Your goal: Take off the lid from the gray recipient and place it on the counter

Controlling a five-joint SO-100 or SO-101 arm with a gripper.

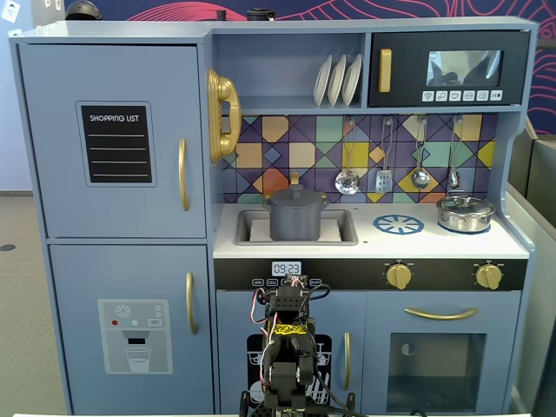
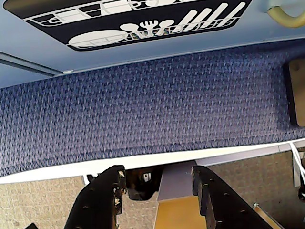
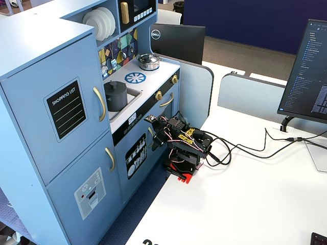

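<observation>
The gray recipient (image 1: pixel 295 222) stands in the recessed sink of the counter (image 1: pixel 452 244), with the lid (image 1: pixel 295 196) closed on top of it. Both also show in another fixed view, the recipient (image 3: pixel 116 98) with the lid (image 3: pixel 115 84) on it. My arm (image 1: pixel 287 347) is folded low in front of the toy kitchen, well below the counter. In the wrist view my gripper (image 2: pixel 158 171) is open and empty, pointing down at the table edge and the blue carpet. It hangs at the table edge (image 3: pixel 153 133), far from the recipient.
A shiny silver pot (image 1: pixel 466 214) sits at the counter's right, beside a blue-and-white burner disc (image 1: pixel 399 225). Utensils hang above the counter. A gold faucet rises behind the gray recipient. The dishwasher door (image 2: pixel 143 24) faces my gripper. Cables (image 3: pixel 245 148) trail over the white table.
</observation>
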